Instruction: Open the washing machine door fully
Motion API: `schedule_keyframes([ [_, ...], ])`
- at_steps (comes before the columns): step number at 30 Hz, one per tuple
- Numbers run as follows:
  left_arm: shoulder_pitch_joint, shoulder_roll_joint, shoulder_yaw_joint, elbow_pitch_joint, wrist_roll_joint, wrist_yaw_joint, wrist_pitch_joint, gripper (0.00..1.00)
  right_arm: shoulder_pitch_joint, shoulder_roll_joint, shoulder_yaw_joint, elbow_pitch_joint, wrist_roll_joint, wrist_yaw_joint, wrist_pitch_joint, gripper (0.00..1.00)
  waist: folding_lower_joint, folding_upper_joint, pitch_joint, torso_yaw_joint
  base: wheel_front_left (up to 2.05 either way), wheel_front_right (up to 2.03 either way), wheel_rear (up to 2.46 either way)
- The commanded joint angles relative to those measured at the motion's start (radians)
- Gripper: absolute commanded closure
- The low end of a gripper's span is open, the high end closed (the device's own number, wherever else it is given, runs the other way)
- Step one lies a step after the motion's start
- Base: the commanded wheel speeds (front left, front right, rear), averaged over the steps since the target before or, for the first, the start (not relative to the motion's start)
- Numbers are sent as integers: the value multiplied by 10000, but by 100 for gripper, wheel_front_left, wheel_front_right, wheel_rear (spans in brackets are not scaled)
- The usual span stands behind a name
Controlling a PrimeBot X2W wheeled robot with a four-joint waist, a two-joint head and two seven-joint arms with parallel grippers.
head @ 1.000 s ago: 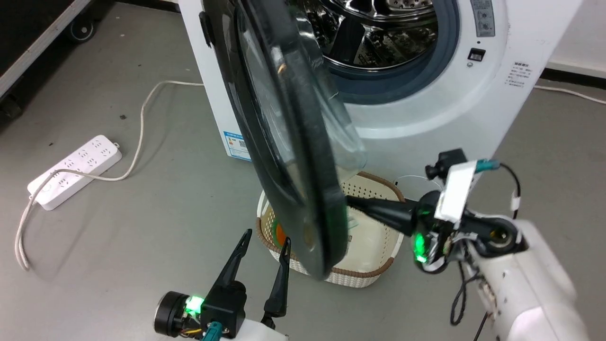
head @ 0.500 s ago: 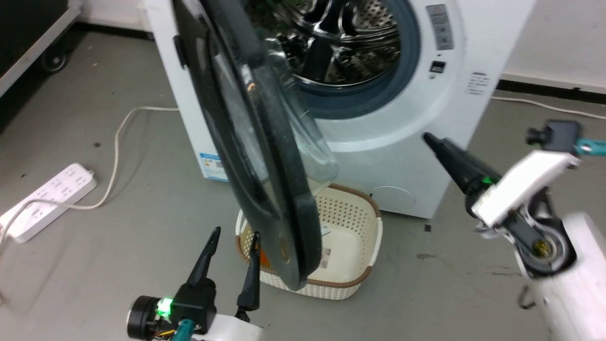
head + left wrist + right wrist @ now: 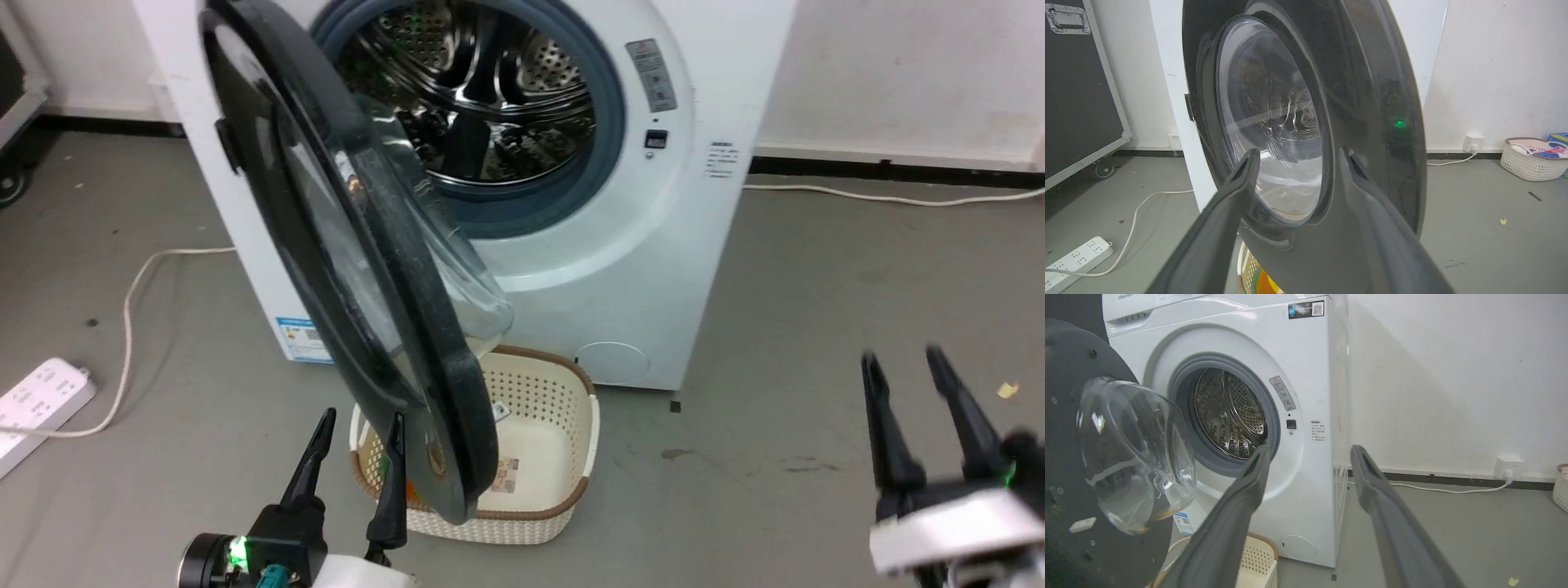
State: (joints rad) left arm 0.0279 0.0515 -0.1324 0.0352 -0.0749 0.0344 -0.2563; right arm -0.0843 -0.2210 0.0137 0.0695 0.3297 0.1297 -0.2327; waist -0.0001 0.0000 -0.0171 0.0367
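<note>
Bright, even light is casting only soft shadows. Glare is streaking the glass of the washing machine door (image 3: 1274, 122), and the right gripper (image 3: 900, 357) is showing blurred at the head view's lower right.

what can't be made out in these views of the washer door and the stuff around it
- Basket contents: in the head view the washing machine door covers its left part.
- Label print on the washing machine: too small to read in the head and right wrist views.
- Right gripper: blurred, base cut by the head view's bottom edge.
- Power strip: cut by the head view's left edge.
</note>
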Motion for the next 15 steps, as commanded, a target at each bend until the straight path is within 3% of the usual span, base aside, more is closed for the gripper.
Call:
schedule_keyframes([
  [1, 189, 44, 87, -28, 27, -63, -55, 0, 516, 489, -483, -213, -806, 10, -121, 0, 1, 0, -44, -162, 0, 0, 0],
  [3, 266, 44, 154, -12, 51, -122, -55, 0, 1043, 1239, -1014, -350, -1263, 10, -181, 0, 1, 0, -54, -277, 0, 0, 0],
  [5, 335, 42, 216, 23, 63, -176, -55, 0, 1437, 1503, -1105, -432, -1832, 10, -224, 0, 1, 0, -80, -370, 0, 0, 0],
  [15, 622, 19, 283, 97, 40, -317, -55, 0, 2073, 1703, -767, -347, -2310, 10, -283, 0, 1, 0, -152, -502, 0, 0, 0],
])
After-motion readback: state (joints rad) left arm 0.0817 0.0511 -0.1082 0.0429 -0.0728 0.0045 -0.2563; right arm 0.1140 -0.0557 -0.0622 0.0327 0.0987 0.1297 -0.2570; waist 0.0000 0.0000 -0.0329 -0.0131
